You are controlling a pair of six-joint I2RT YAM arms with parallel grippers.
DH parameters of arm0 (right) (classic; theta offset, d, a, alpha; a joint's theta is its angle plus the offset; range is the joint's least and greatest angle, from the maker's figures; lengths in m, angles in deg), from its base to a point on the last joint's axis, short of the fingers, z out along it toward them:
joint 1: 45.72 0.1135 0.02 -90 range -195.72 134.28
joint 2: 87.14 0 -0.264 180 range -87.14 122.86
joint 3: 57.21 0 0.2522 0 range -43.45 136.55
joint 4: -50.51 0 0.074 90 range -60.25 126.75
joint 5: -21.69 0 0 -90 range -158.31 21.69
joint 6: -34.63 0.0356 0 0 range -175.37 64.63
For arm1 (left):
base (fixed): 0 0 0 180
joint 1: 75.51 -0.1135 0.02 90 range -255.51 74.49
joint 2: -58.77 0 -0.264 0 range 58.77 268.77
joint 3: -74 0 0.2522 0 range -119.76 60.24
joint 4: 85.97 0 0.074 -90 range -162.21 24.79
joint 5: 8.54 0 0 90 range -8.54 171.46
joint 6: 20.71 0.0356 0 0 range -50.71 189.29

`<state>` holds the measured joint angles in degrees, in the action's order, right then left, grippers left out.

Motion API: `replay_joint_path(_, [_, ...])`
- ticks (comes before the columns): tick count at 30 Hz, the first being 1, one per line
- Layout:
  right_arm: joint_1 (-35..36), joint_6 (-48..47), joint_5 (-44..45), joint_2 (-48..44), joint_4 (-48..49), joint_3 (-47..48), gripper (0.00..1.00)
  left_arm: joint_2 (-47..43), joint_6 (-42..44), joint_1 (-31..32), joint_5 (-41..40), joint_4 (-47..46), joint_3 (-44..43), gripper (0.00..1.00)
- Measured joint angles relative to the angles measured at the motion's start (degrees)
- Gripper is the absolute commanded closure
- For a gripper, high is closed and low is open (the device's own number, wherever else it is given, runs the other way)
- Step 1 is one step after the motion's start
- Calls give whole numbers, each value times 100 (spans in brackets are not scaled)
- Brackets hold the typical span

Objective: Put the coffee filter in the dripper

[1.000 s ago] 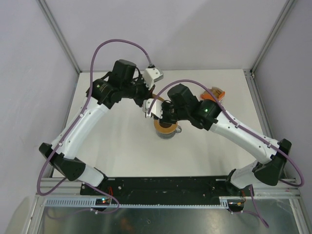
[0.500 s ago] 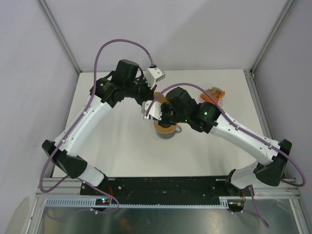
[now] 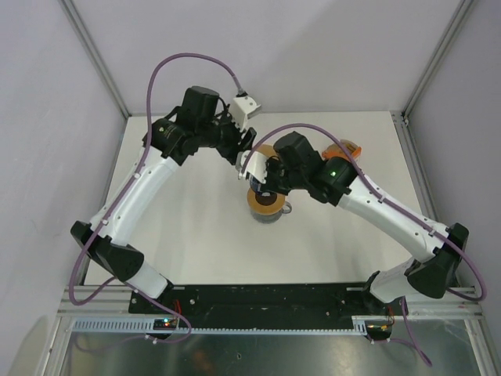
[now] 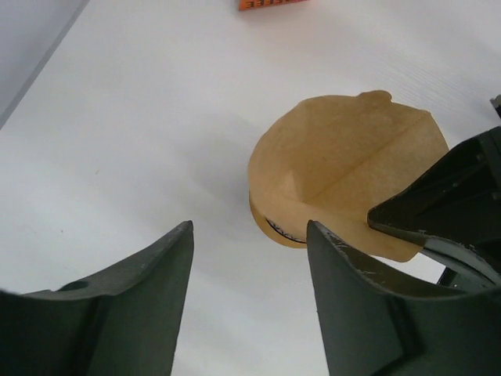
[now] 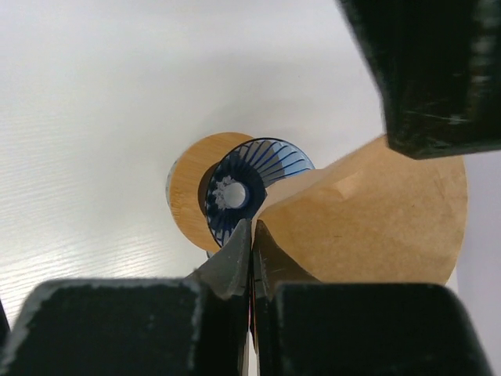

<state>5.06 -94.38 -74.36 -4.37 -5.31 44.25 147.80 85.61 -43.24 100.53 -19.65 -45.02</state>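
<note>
The coffee filter (image 5: 376, 219), a light-brown paper fan, hangs just above and beside the dripper (image 5: 243, 188), partly covering its rim. The dripper is a dark-blue ribbed cone seated in a flat wooden ring (image 5: 186, 184). My right gripper (image 5: 252, 225) is shut on the filter's lower edge. In the left wrist view the filter (image 4: 344, 168) is spread open in front of my left gripper (image 4: 250, 227), whose jaws stand open and apart from the paper with nothing between them. From above, the filter (image 3: 266, 153) lies between both grippers, over the dripper (image 3: 266, 207).
An orange box of filters (image 3: 349, 149) stands at the back right, its edge also in the left wrist view (image 4: 270, 4). A grey mug (image 3: 286, 208) holds the dripper. The left gripper's finger (image 5: 427, 70) looms close above the filter.
My left gripper has let go of the filter and opened. My right gripper has closed on the filter's edge and now holds it alone.
</note>
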Motion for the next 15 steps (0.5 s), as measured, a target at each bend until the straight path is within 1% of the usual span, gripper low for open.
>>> replay_joint_path(6, [4,-4,-39,389,-269,61,100,74,-50,-177,116,-20,-11,29])
replay_joint_path(15, [13,-26,-24,960,-741,361,100,175,-87,-407,299,-61,-9,29])
